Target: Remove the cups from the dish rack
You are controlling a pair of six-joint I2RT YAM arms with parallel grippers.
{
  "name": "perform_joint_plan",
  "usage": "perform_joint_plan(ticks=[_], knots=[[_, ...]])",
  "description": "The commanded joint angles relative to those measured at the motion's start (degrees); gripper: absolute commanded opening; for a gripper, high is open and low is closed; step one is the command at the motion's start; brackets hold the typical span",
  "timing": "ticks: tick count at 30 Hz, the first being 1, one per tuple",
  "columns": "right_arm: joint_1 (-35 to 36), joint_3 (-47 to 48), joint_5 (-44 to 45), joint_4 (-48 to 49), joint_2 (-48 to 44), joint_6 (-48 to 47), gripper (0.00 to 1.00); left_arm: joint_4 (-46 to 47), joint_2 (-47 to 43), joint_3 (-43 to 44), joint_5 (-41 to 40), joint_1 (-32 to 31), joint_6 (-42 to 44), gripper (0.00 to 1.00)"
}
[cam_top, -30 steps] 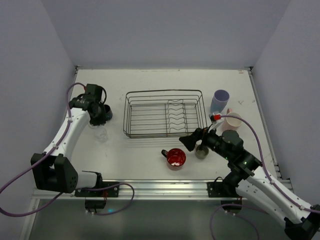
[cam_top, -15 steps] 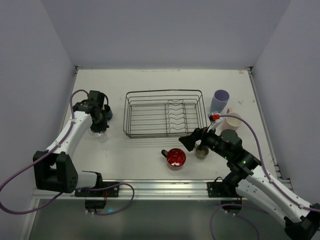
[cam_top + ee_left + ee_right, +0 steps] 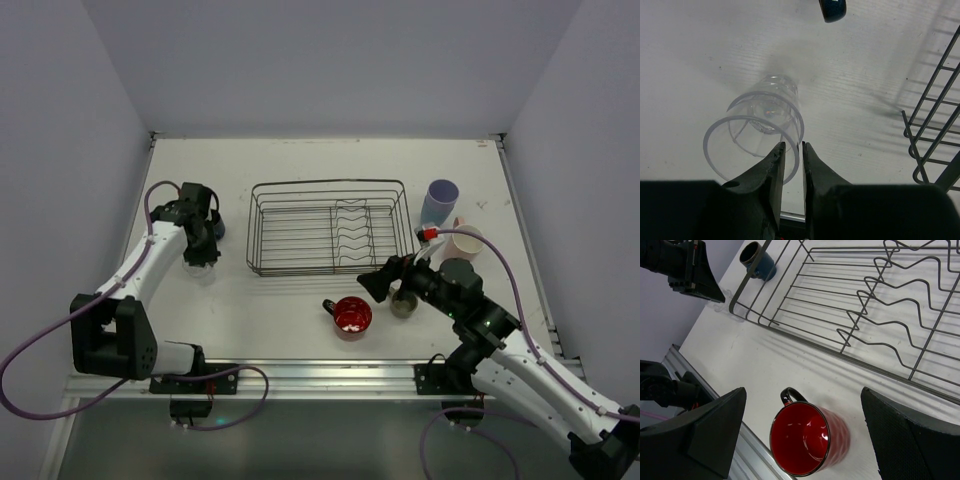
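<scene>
The dish rack (image 3: 330, 184) holds no cups; it also shows in the right wrist view (image 3: 880, 305). My left gripper (image 3: 200, 250) is left of the rack, and its jaws (image 3: 792, 150) are opening around the rim of a clear glass (image 3: 757, 125) that stands on the table. The dark blue cup (image 3: 214, 228) stands just behind it. My right gripper (image 3: 804, 390) is open wide and empty above the red handled mug (image 3: 807, 437), which stands in front of the rack (image 3: 352, 315). The olive-beige cup (image 3: 404, 303) is beside that gripper.
A lavender tumbler (image 3: 438, 205) and a pink cup (image 3: 465, 242) stand right of the rack. The rack's corner (image 3: 935, 120) is close to the right of my left gripper. The table's front rail (image 3: 330, 372) runs just before the mug.
My left gripper has moved from beside the dark blue cup towards the front, lowering the clear glass onto the table. The right arm has hardly moved.
</scene>
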Motion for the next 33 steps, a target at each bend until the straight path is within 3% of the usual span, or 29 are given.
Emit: perform_joint_plan(ticks=[1,9,13,16,24,25,28,33], knots=[[-0.04,0.02,1.21,0.87,0.71,-1.01,0.99,1.80,-0.72,0.23,1.11,0.55,1.94,0.24],[-0.04,0.20,2.62,1.04,0.27,-0.49,0.99,0.66,-3.35,2.51,-0.30,0.55,1.68,0.32],[-0.04,0.55,2.09,1.75,-0.78,0.30,0.99,-0.04,-7.30,8.64,1.36,0.46,1.42,0.53],[0.04,2.91,2.62,0.00,-2.97,0.22,0.99,3.02,-12.22,12.87,7.51,0.46,2.72,0.73],[-0.04,12.67,10.86,-8.36,-12.36,0.21,0.99,12.60,-28.04,17.28,21.66,0.37,3.61,0.91],[-0.04,14.51,12.01,-8.53,-13.17,0.22,0.99,13.48,-29.27,17.63,22.89,0.37,3.87,1.00],[-0.04,19.59,16.32,-8.97,-15.02,-1.09,0.99,15.34,-32.88,19.47,26.16,0.37,4.31,1.00],[-0.04,26.91,18.96,-10.20,-14.76,-2.77,0.99,16.74,-36.93,22.64,24.67,0.37,4.93,1.00]])
